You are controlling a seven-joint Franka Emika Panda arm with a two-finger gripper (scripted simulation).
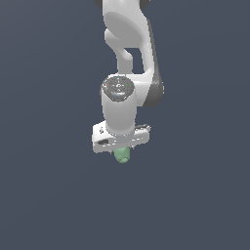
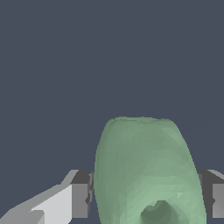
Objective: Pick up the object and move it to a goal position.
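Gripper [image 1: 122,152] clenched on the object [image 1: 122,156]; green lump sits between the fingers [image 2: 81,200], pads touching both sides, poking below the white bar.

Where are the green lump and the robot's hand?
Lump [image 2: 146,170]: wrist view, middle of its green body.
Hand [image 1: 122,146]: exterior view, under the white bar, at the lump's top between the fingers.
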